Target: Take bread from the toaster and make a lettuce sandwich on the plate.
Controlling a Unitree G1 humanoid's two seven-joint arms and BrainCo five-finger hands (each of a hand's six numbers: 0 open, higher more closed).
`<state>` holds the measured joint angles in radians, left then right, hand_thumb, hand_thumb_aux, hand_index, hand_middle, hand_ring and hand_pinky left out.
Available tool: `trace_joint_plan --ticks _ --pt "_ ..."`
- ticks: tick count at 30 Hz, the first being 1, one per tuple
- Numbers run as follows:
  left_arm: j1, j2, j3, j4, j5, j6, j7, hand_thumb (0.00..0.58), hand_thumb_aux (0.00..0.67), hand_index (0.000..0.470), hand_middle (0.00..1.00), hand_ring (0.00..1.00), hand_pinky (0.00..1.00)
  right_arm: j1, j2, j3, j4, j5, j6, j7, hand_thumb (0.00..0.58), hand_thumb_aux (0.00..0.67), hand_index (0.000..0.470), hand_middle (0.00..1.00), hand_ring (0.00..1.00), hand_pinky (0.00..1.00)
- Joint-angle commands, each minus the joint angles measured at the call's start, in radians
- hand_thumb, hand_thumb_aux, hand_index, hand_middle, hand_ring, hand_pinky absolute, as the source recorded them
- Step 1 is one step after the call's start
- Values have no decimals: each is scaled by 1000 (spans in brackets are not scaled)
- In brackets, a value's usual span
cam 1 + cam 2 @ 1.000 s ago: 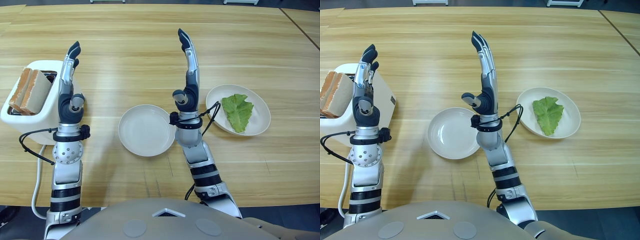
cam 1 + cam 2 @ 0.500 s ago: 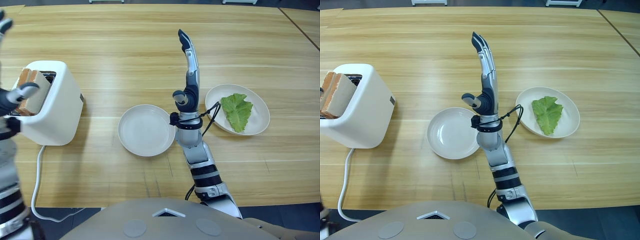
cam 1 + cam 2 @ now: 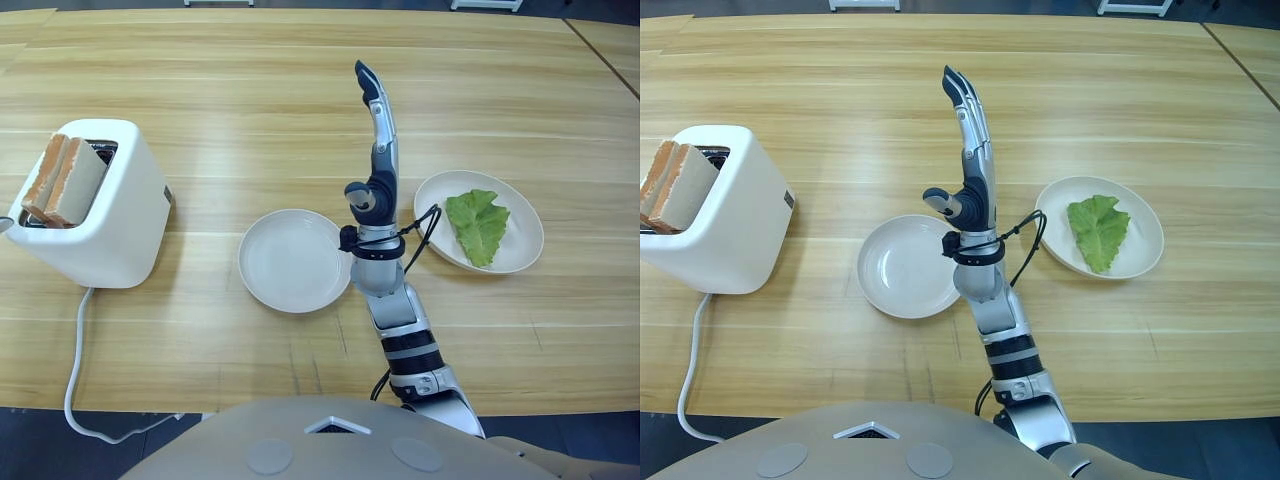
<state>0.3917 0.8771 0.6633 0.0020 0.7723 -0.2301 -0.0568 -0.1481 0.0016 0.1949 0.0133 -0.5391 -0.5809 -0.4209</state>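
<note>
Bread [image 3: 65,180]: both slices in toaster [image 3: 115,235].
Plate [image 3: 292,262]: awaiting everything.
Lettuce [image 3: 478,225]: in side dish [image 3: 522,212].
Right hand [image 3: 378,150]: fingers [image 3: 371,88] straight, holding nothing.

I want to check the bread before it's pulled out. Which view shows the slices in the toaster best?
The left eye view: both bread slices stand whole in the toaster, clear of the edge. The right eye view shows them at its left edge, with the toaster cut off.
</note>
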Motion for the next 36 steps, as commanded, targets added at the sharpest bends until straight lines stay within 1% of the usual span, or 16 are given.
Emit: trace_joint_plan --ticks 1,14,24,29,33,34,35,36 --pt "-14 24 -52 10 27 15 43 0 0 0 0 0 0 2 -2 -1 5 -2 10 5 0 0 0 0 0 0" --pt "-45 1 -148 -45 19 87 65 0 0 0 0 0 0 -1 1 3 12 -3 9 2 0 0 0 0 0 0" --pt "-61 0 -189 -66 -7 113 66 0 0 0 0 0 0 -6 -3 4 20 -20 4 -6 0 0 0 0 0 0" --pt "-82 -6 -202 -76 -17 127 66 0 0 0 0 0 0 -7 -2 5 24 -22 2 -8 0 0 0 0 0 0" --pt "-113 -22 -235 -101 -14 165 49 5 3 2 0 0 0 -8 -2 7 26 -23 3 -7 0 0 0 0 0 0" --pt "-121 -25 -249 -106 -16 170 44 160 100 70 0 0 0 -8 -2 8 26 -23 3 -7 0 0 0 0 0 0" --pt "-126 -26 -263 -106 -18 172 39 205 131 92 0 0 0 -9 -2 9 26 -24 3 -6 0 0 0 0 0 0" --pt "-130 -27 -277 -103 -19 175 36 278 187 131 0 0 0 -9 -2 10 26 -24 3 -6 0 0 0 0 0 0"
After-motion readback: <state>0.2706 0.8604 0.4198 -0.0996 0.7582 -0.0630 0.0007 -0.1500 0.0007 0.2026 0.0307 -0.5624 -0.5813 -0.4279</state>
